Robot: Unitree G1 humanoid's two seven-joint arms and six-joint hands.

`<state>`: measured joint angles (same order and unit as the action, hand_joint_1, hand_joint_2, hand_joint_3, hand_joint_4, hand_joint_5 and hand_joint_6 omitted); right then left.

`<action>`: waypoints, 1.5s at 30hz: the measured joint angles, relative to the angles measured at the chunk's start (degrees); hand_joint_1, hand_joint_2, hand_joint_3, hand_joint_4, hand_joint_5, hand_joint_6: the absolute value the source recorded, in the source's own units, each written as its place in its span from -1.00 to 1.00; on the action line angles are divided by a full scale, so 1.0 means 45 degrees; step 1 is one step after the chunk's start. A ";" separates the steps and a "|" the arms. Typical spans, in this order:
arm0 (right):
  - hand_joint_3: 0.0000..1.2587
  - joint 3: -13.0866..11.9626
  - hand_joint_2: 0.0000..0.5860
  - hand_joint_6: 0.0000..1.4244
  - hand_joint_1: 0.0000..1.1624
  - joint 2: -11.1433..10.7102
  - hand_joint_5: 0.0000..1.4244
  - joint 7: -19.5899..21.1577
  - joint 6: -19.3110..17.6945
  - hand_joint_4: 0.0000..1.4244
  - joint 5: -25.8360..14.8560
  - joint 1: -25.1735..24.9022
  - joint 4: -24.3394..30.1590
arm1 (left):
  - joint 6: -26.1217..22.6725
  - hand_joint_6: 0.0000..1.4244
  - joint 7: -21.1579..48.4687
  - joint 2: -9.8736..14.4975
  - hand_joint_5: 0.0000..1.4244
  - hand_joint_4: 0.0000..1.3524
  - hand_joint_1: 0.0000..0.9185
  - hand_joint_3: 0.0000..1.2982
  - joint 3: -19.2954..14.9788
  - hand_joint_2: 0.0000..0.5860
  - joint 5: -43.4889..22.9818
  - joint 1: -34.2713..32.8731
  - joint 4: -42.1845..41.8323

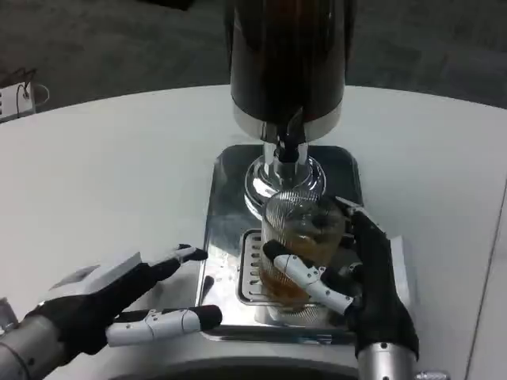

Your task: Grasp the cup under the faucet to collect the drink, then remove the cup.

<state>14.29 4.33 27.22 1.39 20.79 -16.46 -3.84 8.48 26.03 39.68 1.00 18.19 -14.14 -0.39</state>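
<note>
1. Head view, centre far: a dark cylindrical drink dispenser (287,55) with a chrome lower band stands at the far end of a shiny metal drip tray (226,229) on the white counter (111,174). Its black faucet (289,142) points down over the tray.
2. Head view, centre near: a ribbed clear cup (299,237), holding amber drink in its lower part, stands upright over the tray's grille, slightly nearer and to the right of the faucet.
3. Head view, right near: the right hand (360,273) is wrapped around the cup, one white-and-black finger crossing the cup's near face and the black palm against its right side; the cup is held.
4. Head view, left near: the left hand (119,301) hovers well above the counter just left of the tray, fingers stretched out and apart toward the tray's edge, holding nothing.
</note>
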 measured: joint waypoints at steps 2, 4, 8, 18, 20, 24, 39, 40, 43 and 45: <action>0.43 -0.0082 -0.06 0.91 0.54 -0.0045 0.70 -0.0254 -0.0003 0.51 -0.0007 0.0172 0.0244 | 0.0063 -0.85 0.0000 -0.0026 -0.89 -0.97 -1.00 -0.81 0.0042 -0.92 0.0001 -0.0047 0.0079; 0.43 -0.0151 -0.06 0.93 0.53 -0.0091 0.71 -0.0463 -0.0003 0.51 -0.0026 0.0365 0.0501 | 0.0131 -0.85 -0.0002 -0.0055 -0.89 -0.97 -1.00 -0.81 0.0056 -0.91 0.0003 -0.0091 0.0145; 0.45 -0.0241 -0.07 0.94 0.53 -0.0167 0.73 -0.0805 -0.0004 0.53 -0.0019 0.0713 0.1055 | 0.0293 -0.85 -0.0126 -0.0135 -0.90 -0.98 -1.00 -0.83 0.0063 -0.91 0.0019 -0.0278 0.0189; 0.46 -0.0576 -0.10 0.97 0.53 -0.0441 0.73 -0.1645 -0.0006 0.54 0.0039 0.1957 0.2582 | 0.0719 -0.85 -0.0464 -0.0344 -0.94 -1.00 -1.00 -0.88 0.0062 -0.91 0.0059 -0.0422 -0.0350; 0.48 -0.0633 -0.10 0.97 0.54 -0.0500 0.75 -0.1855 -0.0005 0.55 0.0036 0.2210 0.2934 | 0.0731 -0.85 -0.0463 -0.0343 -0.96 -1.00 -1.00 -0.89 0.0061 -0.91 0.0058 -0.0428 -0.0568; 0.49 -0.0698 -0.10 0.98 0.54 -0.0610 0.76 -0.2311 -0.0004 0.55 0.0032 0.2657 0.3638 | 0.0732 -0.85 -0.0459 -0.0340 -0.96 -1.00 -1.00 -0.90 0.0013 -0.91 0.0022 -0.0368 -0.0767; 0.52 -0.1230 -0.11 1.00 0.54 -0.1139 0.79 -0.4186 0.0191 0.58 -0.0203 0.4588 0.6526 | 0.0741 -0.93 0.0217 0.0195 -1.00 -1.00 -1.00 -0.94 -0.0584 -0.89 -0.0563 0.1004 -0.2276; 0.52 -0.1250 -0.12 1.00 0.54 -0.1181 0.79 -0.4301 0.0196 0.58 -0.0217 0.4738 0.6667 | 0.0744 -0.93 0.0280 0.0228 -1.00 -1.00 -1.00 -0.94 -0.0597 -0.89 -0.0617 0.1103 -0.2387; 0.52 -0.1352 -0.12 1.00 0.54 -0.1359 0.79 -0.4675 0.0245 0.58 -0.0248 0.5210 0.7090 | 0.0771 -0.93 0.0512 0.0400 -1.00 -1.00 -1.00 -0.95 -0.0790 -0.89 -0.0927 0.1497 -0.2789; 0.52 -0.1459 -0.12 1.00 0.54 -0.1517 0.79 -0.4931 0.0283 0.58 -0.0303 0.5689 0.7495 | 0.0867 -0.94 0.0670 0.0569 -1.00 -1.00 -1.00 -0.97 -0.1037 -0.89 -0.1093 0.1832 -0.3167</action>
<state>7.73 -2.50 5.03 2.66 19.43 9.14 29.89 12.38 29.04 42.23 -3.67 13.27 -5.90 -14.63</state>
